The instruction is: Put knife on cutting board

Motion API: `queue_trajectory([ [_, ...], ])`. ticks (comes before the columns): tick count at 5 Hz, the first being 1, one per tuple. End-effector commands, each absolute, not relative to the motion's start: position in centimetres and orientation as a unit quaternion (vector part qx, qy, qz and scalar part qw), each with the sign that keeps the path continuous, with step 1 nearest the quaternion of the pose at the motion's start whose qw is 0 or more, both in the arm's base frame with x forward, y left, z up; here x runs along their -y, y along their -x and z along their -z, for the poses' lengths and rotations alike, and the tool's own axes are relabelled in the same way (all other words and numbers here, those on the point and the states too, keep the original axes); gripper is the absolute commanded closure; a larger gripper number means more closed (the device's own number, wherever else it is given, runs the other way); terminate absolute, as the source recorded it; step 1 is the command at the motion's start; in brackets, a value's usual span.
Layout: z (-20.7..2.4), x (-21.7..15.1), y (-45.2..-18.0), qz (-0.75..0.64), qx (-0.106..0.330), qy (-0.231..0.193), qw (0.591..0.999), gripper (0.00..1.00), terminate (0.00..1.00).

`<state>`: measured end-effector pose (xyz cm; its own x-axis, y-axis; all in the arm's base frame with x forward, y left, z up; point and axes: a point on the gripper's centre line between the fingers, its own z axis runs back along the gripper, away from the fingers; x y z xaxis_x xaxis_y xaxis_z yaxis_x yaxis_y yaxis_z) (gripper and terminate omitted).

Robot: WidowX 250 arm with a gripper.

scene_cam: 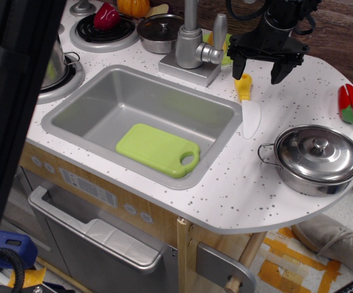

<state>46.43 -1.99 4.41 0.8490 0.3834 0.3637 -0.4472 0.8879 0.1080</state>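
The knife (pixel 248 105) lies on the speckled white counter right of the sink, yellow handle pointing away, white blade toward me. The lime-green cutting board (pixel 158 149) lies flat in the sink (pixel 103 101), its handle hole at the right end. My black gripper (pixel 260 69) hangs open above the counter, just behind and over the knife's yellow handle, with its two fingers spread to either side. It holds nothing.
A steel faucet (pixel 193 46) stands behind the sink, left of the gripper. A lidded steel pot (pixel 317 159) sits at the right front. A red-and-green toy pepper (pixel 351 105) lies at the far right. Stove burners, a small pot (pixel 159 32) and toy food are at the back left.
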Motion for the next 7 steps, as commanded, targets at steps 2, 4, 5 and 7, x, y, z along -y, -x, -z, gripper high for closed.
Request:
queue_trajectory([
  [2,-4.2,2.3,-46.3,-0.218,0.173,-0.102,0.955,0.00,0.00],
  [4,-4.5,1.2,-46.8,-0.200,0.169,-0.097,0.960,0.00,0.00],
  [5,-4.5,0.5,-47.3,-0.194,0.166,-0.085,0.963,0.00,0.00],
  [7,-3.6,-0.2,-48.3,-0.187,0.176,-0.061,0.965,0.00,0.00],
])
